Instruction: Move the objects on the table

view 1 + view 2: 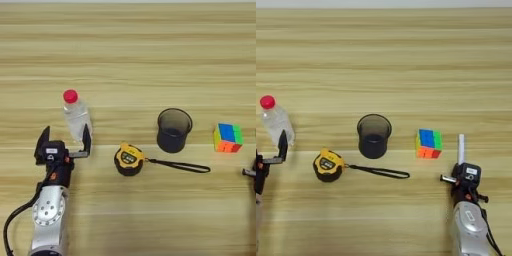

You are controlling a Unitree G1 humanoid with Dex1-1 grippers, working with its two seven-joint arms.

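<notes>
Left eye view: the left pincer [65, 137] is seen spread wide, its right finger [87, 138] against the lower part of the small clear bottle with red cap [76, 116], nothing being gripped. To its right on the bench [130, 50] are found the yellow-black tape measure [129, 159], its black strap [180, 165] trailing rightward, then the dark translucent cup [174, 130] standing upright and the multicolour puzzle cube [228, 138]. The right pincer [462, 165] is placed at the near end of the white-black pen [460, 148], just right of the cube, but whether the pen is gripped cannot be told.
</notes>
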